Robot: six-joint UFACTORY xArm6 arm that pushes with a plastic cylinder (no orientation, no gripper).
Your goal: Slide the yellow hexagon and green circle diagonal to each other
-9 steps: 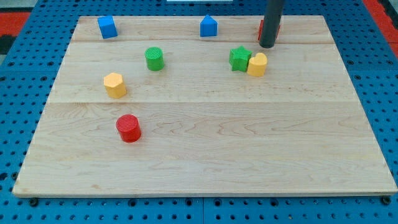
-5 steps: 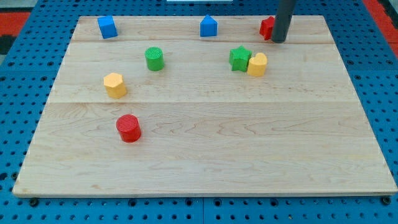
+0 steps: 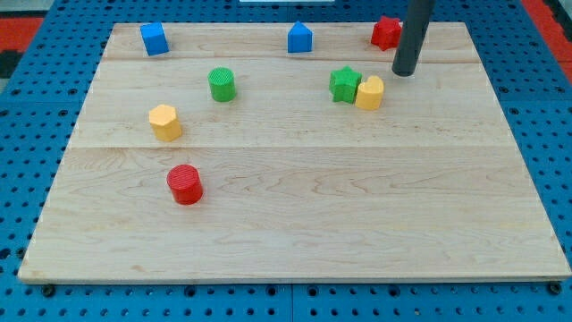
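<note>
Since the earlier frames my tip [image 3: 404,72] has slid toward the view's right and a little down, uncovering the red block [image 3: 386,32] it stood in front of; it now rests on the bare tabletop [image 3: 295,206] just below and right of that block, near but apart from the yellow block [image 3: 370,92] at the right. The rod carries no pincer, so there is nothing to read as apart or together. The yellow hexagon [image 3: 164,122] sits at the view's left, untouched, with the green circle [image 3: 222,84] up and to its right, the two well apart. Both lie far to the left of my tip. Below the hexagon stands a red cylinder [image 3: 185,184]. Right of centre a green star [image 3: 344,84] touches the other yellow block. Along the top edge are a blue cube [image 3: 154,38] and a blue house-shaped block [image 3: 300,38]. No writing or labels can be read anywhere. Nothing lies between hexagon and circle.
</note>
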